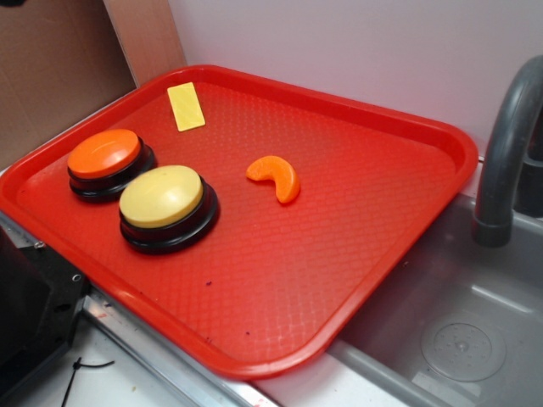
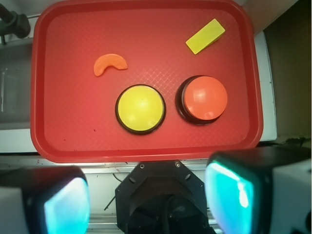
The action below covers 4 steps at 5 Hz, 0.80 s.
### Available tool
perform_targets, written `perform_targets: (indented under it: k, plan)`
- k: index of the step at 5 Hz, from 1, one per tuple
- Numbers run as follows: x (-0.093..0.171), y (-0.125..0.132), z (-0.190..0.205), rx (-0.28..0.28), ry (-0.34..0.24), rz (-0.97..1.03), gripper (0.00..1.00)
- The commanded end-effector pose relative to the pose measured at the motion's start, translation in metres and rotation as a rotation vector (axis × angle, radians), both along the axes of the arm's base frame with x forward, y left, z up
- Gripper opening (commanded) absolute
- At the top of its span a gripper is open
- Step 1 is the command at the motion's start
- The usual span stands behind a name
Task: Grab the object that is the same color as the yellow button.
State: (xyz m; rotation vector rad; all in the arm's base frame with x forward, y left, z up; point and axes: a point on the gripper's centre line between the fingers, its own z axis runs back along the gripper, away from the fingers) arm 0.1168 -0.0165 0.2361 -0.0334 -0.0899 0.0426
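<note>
A small flat yellow rectangle (image 1: pixel 186 106) lies at the far left corner of the red tray (image 1: pixel 356 254); in the wrist view the rectangle (image 2: pixel 205 36) is at the upper right. The pale-yellow dome button (image 1: pixel 165 201) with a black base stands at the tray's left front, also seen in the wrist view (image 2: pixel 140 108). My gripper (image 2: pixel 148 200) is open and empty, high above and outside the tray's near edge, its two pads (image 2: pixel 66 207) far apart. The gripper does not show in the exterior view.
An orange dome button (image 1: pixel 107 160) stands beside the yellow one. An orange crescent slice (image 1: pixel 277 176) lies mid-tray. A grey sink (image 1: pixel 458 331) with a faucet (image 1: pixel 507 161) is to the right. The robot's black base (image 2: pixel 161 200) sits below the tray's edge.
</note>
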Motion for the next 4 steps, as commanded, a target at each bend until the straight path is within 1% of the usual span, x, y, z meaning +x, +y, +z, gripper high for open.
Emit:
perform_targets:
  k: [1,2,3,4]
  plan:
    - [0.000,0.000,0.000,0.000,0.000,0.000,1.00]
    - [0.009,0.010,-0.011,-0.029,-0.013,0.183,1.00]
    - [0.017,0.019,-0.020,0.009,-0.045,0.353,1.00]
    - [0.042,0.039,-0.043,0.028,-0.077,0.595,1.00]
